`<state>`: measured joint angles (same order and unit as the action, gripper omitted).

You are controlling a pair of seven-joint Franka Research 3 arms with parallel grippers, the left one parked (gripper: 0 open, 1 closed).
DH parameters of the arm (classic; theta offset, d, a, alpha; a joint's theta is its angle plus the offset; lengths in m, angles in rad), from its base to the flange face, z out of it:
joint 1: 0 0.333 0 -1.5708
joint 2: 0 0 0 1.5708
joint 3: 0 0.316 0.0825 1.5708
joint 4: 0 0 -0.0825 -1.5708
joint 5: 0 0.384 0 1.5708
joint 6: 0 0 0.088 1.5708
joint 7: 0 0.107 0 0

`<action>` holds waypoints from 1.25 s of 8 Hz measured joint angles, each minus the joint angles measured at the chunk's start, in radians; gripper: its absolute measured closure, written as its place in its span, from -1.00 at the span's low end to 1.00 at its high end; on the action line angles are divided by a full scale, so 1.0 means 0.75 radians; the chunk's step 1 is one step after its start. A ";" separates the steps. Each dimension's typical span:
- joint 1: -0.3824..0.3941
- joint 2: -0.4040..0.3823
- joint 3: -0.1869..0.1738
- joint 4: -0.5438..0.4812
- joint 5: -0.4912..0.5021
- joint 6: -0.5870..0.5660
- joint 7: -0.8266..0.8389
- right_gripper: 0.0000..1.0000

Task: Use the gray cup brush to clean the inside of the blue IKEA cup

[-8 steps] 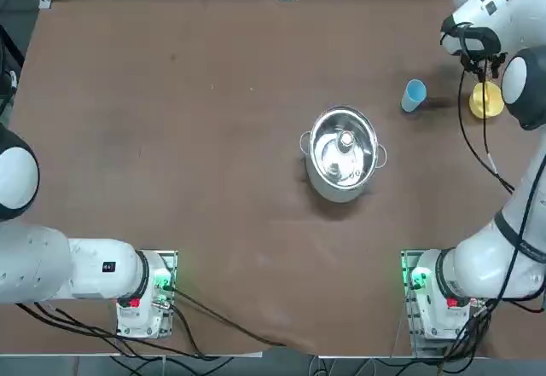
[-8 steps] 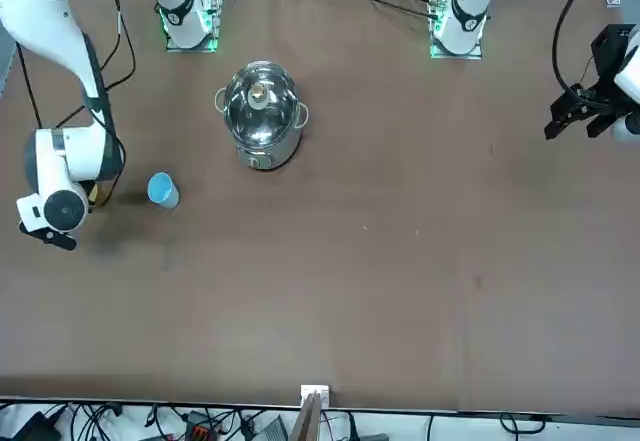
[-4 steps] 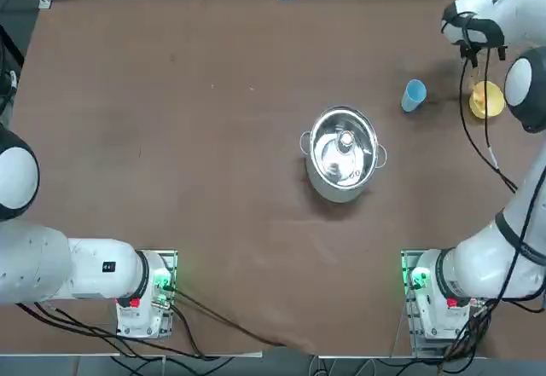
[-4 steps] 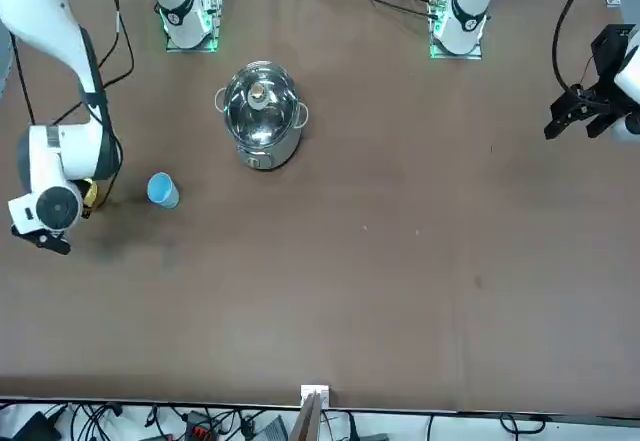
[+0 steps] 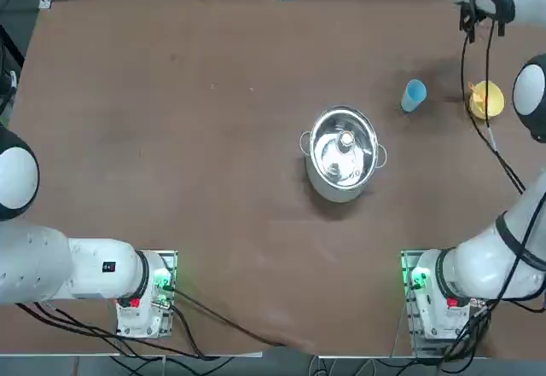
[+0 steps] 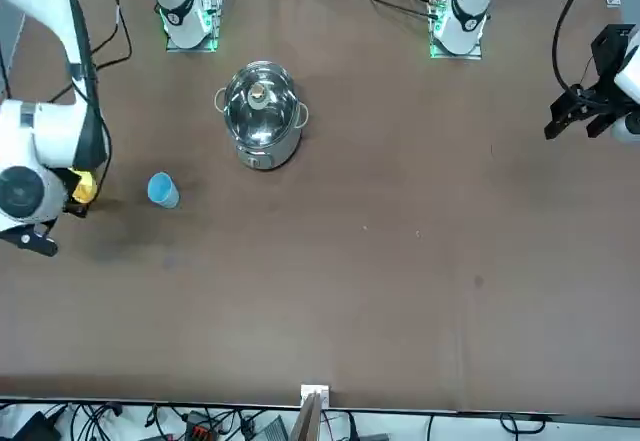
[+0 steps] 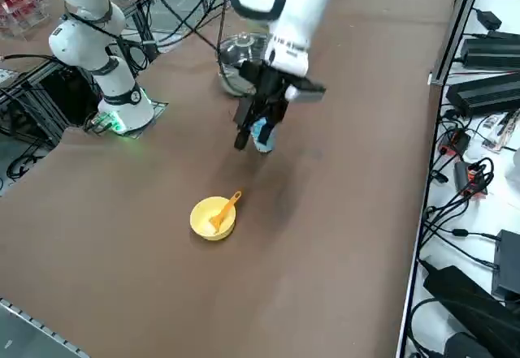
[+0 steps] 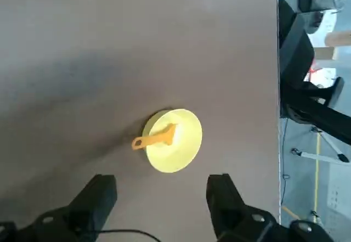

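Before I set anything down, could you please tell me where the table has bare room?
Bare: left of the pot, and between the pot and blue cup. Crowded: around the yellow bowl, under the right gripper.

Shows smooth, rounded white shells on the right arm (image 7: 301,9), broken up by dark gray bands and joint covers, with a round white cap (image 5: 530,88) set into one dark cover. Trails long black cables (image 5: 514,261) in loose loops beside the shells, gathering into a tangled bundle near the white base (image 5: 444,318). Glows green at a small light (image 5: 418,279) there, close to a bright red patch (image 5: 453,302). Ends, above the table (image 8: 82,17), in a black right gripper (image 8: 162,180), with blocky, matte fingers (image 8: 224,198), round silvery screws (image 8: 258,218) and a thin black wire (image 8: 129,231) curving across between the dark parts.
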<state>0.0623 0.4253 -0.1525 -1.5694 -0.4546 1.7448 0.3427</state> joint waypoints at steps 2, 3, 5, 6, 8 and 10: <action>-0.003 -0.017 -0.005 0.164 0.187 -0.129 -0.179 -1.00; -0.008 -0.032 -0.009 0.222 0.247 -0.178 -0.243 -1.00; -0.022 -0.082 -0.013 0.278 0.414 -0.218 -0.349 -1.00; -0.033 -0.125 -0.014 0.287 0.504 -0.228 -0.390 -1.00; -0.037 -0.219 -0.010 0.291 0.577 -0.290 -0.421 -1.00; -0.006 -0.258 0.001 0.306 0.594 -0.325 -0.421 -1.00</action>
<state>0.0579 0.2320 -0.1515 -1.3403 -0.0090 1.5008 0.0273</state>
